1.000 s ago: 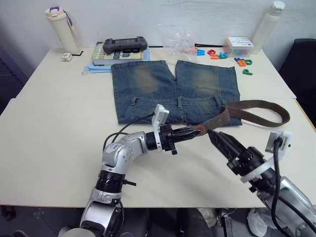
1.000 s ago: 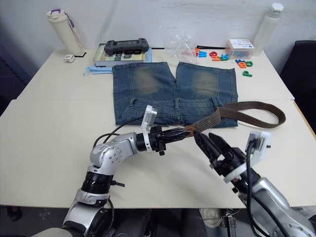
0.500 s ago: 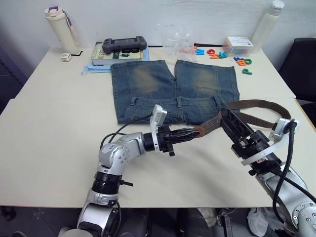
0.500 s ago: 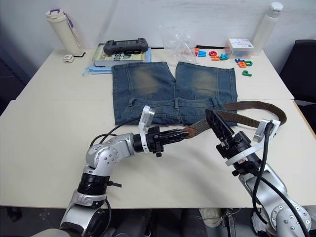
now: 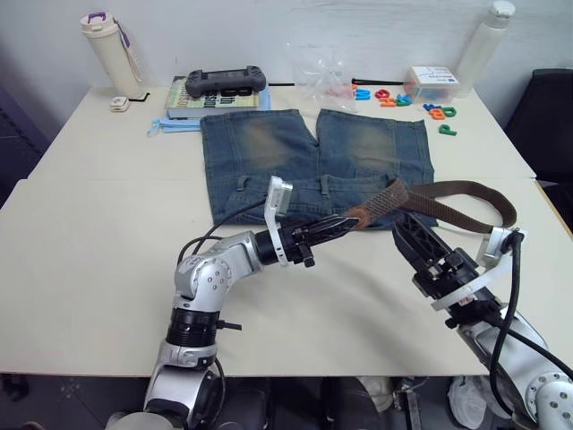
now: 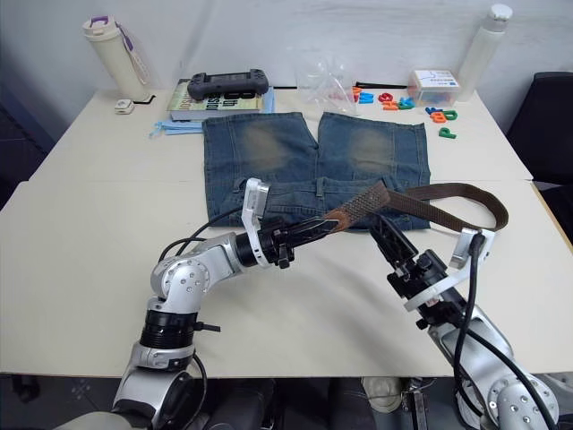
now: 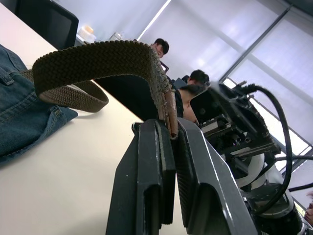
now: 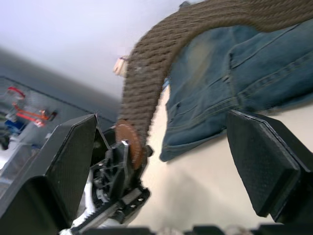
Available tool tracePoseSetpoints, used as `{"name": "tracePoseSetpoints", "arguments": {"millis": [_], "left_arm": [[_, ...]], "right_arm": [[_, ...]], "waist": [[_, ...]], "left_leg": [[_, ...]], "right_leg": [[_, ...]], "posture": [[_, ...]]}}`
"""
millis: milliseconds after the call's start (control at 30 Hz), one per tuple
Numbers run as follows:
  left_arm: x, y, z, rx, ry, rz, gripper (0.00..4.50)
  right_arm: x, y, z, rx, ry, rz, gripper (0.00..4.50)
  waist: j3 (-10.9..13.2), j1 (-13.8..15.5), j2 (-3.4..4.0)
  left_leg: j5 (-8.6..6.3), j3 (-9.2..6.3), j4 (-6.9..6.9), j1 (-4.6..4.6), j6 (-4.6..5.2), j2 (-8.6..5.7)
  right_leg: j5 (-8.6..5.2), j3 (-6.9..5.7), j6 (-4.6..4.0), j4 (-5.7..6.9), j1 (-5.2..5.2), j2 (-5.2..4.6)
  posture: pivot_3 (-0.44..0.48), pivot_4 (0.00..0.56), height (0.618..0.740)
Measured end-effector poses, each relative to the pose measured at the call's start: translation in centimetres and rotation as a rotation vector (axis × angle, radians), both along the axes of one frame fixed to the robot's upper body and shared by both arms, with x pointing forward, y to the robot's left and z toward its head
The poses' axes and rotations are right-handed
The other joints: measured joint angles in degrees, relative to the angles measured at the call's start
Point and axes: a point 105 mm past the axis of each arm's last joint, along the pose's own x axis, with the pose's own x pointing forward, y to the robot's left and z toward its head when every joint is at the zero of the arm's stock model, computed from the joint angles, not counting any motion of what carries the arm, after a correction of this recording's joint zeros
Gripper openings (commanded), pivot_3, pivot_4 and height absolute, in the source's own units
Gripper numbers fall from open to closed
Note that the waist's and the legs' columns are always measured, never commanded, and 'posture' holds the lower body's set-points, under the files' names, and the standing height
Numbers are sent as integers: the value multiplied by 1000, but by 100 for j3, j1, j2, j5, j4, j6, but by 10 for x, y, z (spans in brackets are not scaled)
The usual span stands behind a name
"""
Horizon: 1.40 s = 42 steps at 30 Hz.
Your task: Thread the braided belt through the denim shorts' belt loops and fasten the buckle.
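Here the left hand (image 5: 345,224) pinches the braided belt's (image 5: 466,189) tan tip, lifted just off the denim shorts (image 5: 313,161); the right hand (image 8: 161,161) gapes wide beside it, holding nothing.

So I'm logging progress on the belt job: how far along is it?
Early. Done: the left end effector is shut on the tan tip of the braided belt, lifted just in front of the waistband of the denim shorts. In hand: the right end effector is open beside the strap, not gripping it. Left: the belt passes through none of the belt loops that can be seen, and nothing is fastened.
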Motion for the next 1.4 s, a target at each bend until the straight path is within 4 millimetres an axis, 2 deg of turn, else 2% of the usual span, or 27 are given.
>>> {"name": "tracePoseSetpoints", "arguments": {"millis": [67, 233, 533, 1067, 1167, 1300, 1333, 1367, 1400], "left_arm": [[-7, -2, -1, -1, -5, -28, 75], [-12, -3, 0, -10, 2, -58, 75], [-4, 11, -3, 17, -9, -3, 75], [-4, 10, -2, 18, -12, -6, 75], [-5, 11, -3, 24, -14, -6, 0], [-5, 12, -2, 27, -24, -9, 0], [-5, 13, -1, 28, -27, -9, 0], [-6, 13, -2, 29, -28, -9, 0], [-6, 13, -2, 31, -28, -8, 0]], "right_arm": [[4, 5, 5, 13, -23, 16, 4500], [12, 8, 1, 40, -8, 16, 4500], [13, -10, 7, 60, -38, -55, 4500], [13, -4, 8, 41, -59, -31, 4500], [13, -4, 8, 38, -60, -30, 3715], [14, -6, 6, 28, -55, -40, 1796], [14, -6, 6, 26, -54, -43, 1145], [14, -6, 6, 25, -55, -43, 809], [15, -6, 6, 23, -55, -46, 190]], "waist": [[0, -2, 0], [0, -1, 1], [2, -10, 3], [2, -6, 4], [2, -8, 4], [2, -8, 4], [2, -7, 4], [2, -7, 4], [3, -7, 4]], "left_leg": [[0, 0, 0, 0, 0, 0], [0, 0, -3, -1, 0, 0], [-1, 0, -5, -1, 1, -1], [-1, 0, -4, -1, 1, 0], [-1, 0, -5, -1, 1, -1], [-1, 0, -5, -1, 1, 0], [-1, 0, -5, -1, 1, 0], [-1, 0, -5, -1, 1, 0], [-1, 0, -5, -1, 1, 0]], "right_leg": [[0, 0, 0, -1, 0, 0], [0, 0, 0, -3, -2, 0], [0, 1, 0, -3, -3, 0], [0, 1, 0, -3, -2, 0], [0, 0, 0, -4, -3, 0], [0, 0, 0, -4, -2, 0], [0, 0, 0, -4, -3, 0], [0, 1, 0, -4, -2, 0], [0, 0, 0, -4, -2, 0]], "posture": [[0, 150, 659], [0, 150, 659], [0, 150, 659], [0, 150, 659], [0, 150, 659], [0, 150, 659], [0, 150, 659], [0, 150, 659], [0, 150, 659]]}}
